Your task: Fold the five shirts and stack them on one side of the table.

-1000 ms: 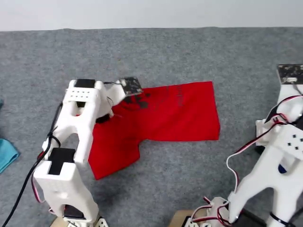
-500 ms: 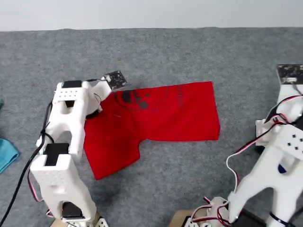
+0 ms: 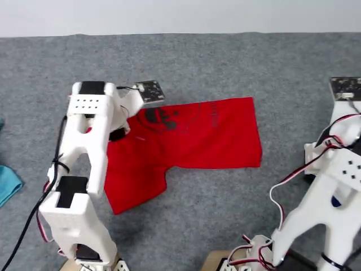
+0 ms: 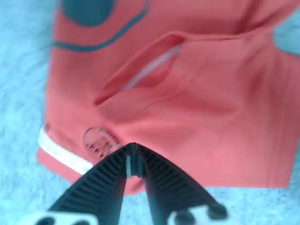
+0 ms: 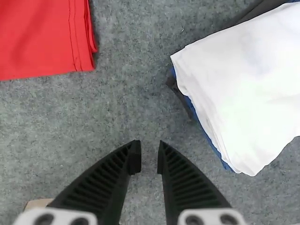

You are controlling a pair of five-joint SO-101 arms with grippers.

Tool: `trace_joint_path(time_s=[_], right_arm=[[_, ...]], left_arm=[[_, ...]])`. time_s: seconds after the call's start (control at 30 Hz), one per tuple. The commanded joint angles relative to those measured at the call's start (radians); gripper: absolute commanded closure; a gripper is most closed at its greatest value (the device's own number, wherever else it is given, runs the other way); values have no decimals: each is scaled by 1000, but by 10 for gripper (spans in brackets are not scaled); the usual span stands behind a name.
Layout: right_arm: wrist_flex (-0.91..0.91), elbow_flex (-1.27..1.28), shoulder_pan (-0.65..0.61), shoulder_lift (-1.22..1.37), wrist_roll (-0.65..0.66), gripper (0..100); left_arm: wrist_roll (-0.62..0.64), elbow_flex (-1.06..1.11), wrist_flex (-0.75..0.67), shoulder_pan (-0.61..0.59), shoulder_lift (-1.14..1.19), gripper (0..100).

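Stack of folded shirts (image 5: pixel 243 89) near right, white one on top, blue and dark edges under it. Just beside it the right gripper (image 5: pixel 146 157) hangs over bare carpet, jaws a crack apart, nothing held. Near-left edge: teal cloth (image 3: pixel 8 184). Mid-table left: left gripper (image 4: pixel 132 158), jaws pressed together, tips a little above the red shirt (image 3: pixel 197 138) by its collar; cannot tell if fabric is caught between them. Red shirt lies part-folded in the middle, sleeve poking toward the near side, hem to the right. Risk, my read: a thin pinch slips and the fold drops askew, or a drag bunches cloth on the rough pile; a wide swing right could knock the stack. Surface: grey carpet (image 3: pixel 237 62) over the whole table. Far side: plain white wall (image 3: pixel 180 14).
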Motion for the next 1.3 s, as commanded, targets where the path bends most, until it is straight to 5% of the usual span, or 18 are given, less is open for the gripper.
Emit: trace_joint_path(time_s=[0.0, 0.2, 0.6, 0.93, 1.27], right_arm=[[22, -5, 10, -42, 0, 927], [22, -5, 10, -42, 0, 927], [13, -5, -8, -33, 0, 927], [12, -5, -8, -33, 0, 927], [12, -5, -8, -33, 0, 927]], left_arm=[[-8, 16, -72, 17, 40, 997], [-8, -19, -215, -28, 213, 997], [-9, -305, -44, -83, 302, 997], [-8, -469, 176, 17, 302, 997], [-2, -466, 158, 164, 330, 997]])
